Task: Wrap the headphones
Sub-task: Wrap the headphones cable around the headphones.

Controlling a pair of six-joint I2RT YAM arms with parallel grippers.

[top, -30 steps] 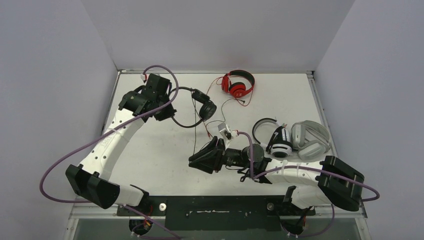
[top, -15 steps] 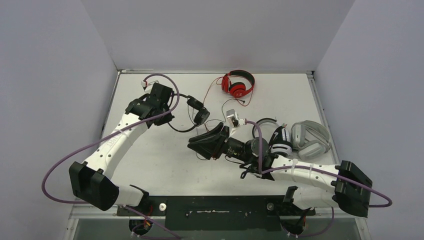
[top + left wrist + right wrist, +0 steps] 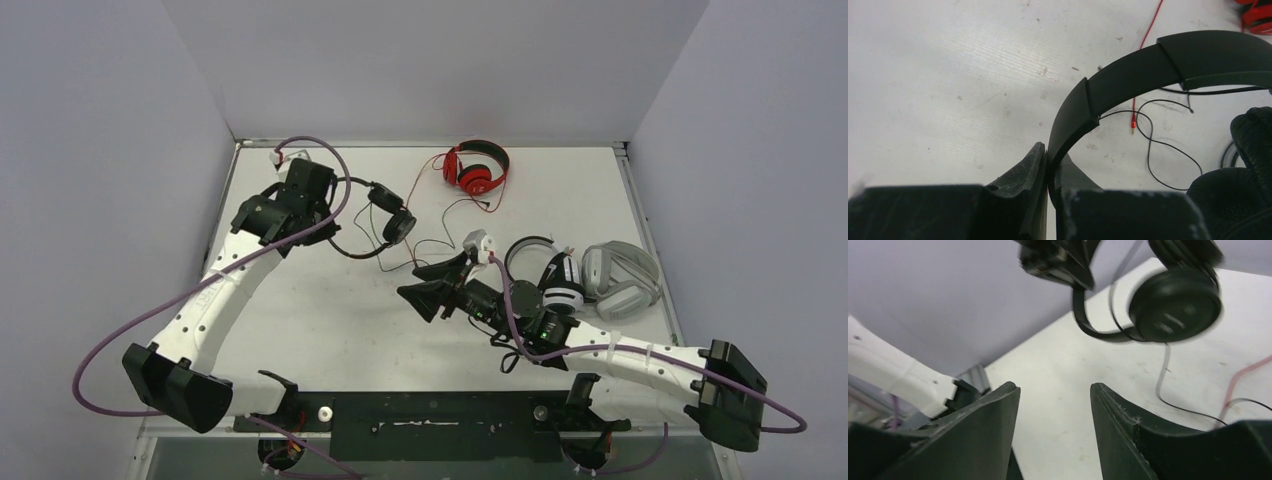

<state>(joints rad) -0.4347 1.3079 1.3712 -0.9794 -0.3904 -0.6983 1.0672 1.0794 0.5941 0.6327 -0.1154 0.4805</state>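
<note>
A: What surrounds the left gripper?

B: It is clamped tight on the headband of the black headphones. The band arcs away to its right, with the earcups at the far end. Further that way lie the red headphones.

A: And the right gripper?

B: Its jaws are parted with nothing between them. A black earcup hangs ahead and above. A loose black cable and a red cable trail over the table between the two grippers.

A: How many sets?

B: Four. The white-and-black headphones and the light grey headphones sit side by side behind the right gripper.
</note>
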